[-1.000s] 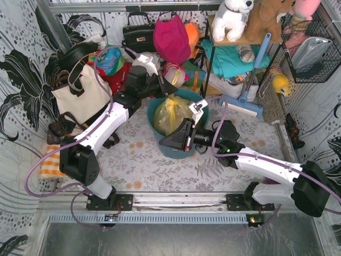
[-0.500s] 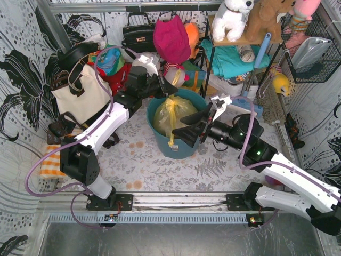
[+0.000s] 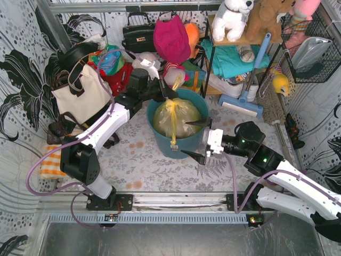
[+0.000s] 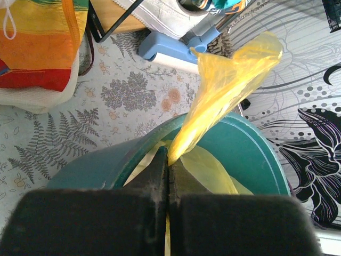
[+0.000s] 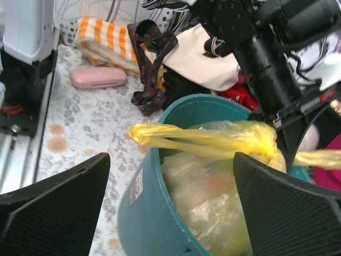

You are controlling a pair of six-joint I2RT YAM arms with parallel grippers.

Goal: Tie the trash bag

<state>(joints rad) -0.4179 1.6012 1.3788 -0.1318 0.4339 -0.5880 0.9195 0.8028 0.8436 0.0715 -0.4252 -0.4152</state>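
The yellow-green trash bag sits in a teal bucket at mid-table, with a twist of plastic at its top. My left gripper stands at the bucket's far rim, shut on one yellow tail that rises past its fingertips. The other tail droops loose over the bucket's near rim. My right gripper is wide open just in front of the bucket, level with the bag. Nothing lies between the right gripper's fingers.
A cream tote and a black handbag stand behind and left of the bucket. A shelf with plush toys and a blue floor tool are at the back right. A striped cloth and a pink case lie left.
The right gripper opened, let go of the bag's near tail and drew back to the right. That tail now hangs over the rim. The left gripper kept its hold.
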